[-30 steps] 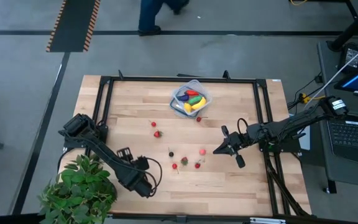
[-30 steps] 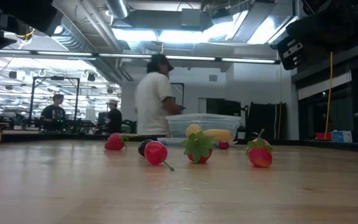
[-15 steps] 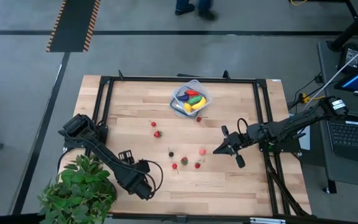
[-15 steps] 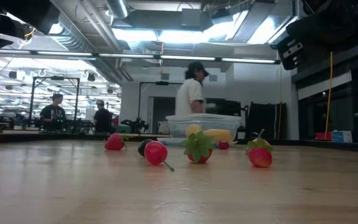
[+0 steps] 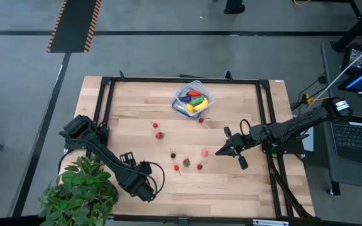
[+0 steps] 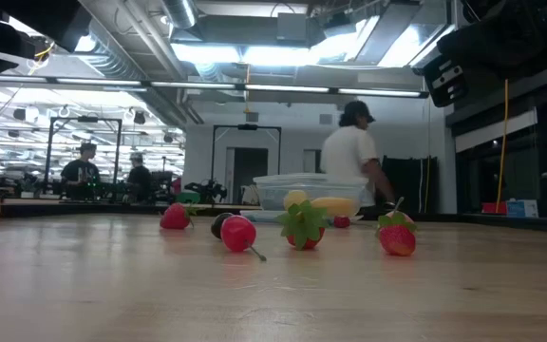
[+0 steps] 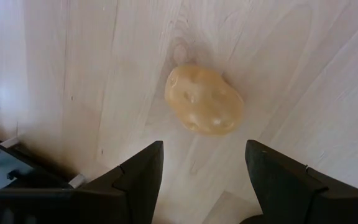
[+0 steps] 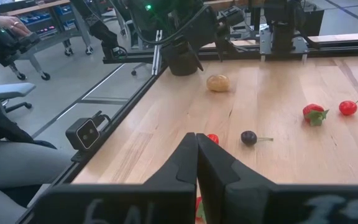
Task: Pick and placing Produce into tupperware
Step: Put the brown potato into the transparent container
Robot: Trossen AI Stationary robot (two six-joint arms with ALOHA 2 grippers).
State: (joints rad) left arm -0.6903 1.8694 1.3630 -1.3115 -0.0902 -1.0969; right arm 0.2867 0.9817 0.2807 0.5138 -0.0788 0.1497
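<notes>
The tupperware (image 5: 193, 100) sits near the table's far edge, holding a banana, a red pepper and other toy produce. Small red berries and a dark one (image 5: 173, 154) lie loose mid-table, seen close in the low view around a strawberry (image 6: 302, 228). A tan toy potato (image 7: 204, 99) lies on the wood near the left edge. My left gripper (image 7: 204, 152) hovers above it, pointing down and open, a finger on either side, touching nothing. My right gripper (image 8: 196, 140) is shut and empty, above the table to the right of the berries (image 5: 219, 151).
A large leafy potted plant (image 5: 80, 191) stands at the near-left corner beside the left arm. A black frame (image 5: 181, 80) runs around the table. A person (image 6: 354, 157) is in the room beyond the far edge. Bare wood lies along the near side.
My left arm has shifted slightly; neither my right arm nor any produce has moved. The person beyond the far edge has walked across the room toward the right.
</notes>
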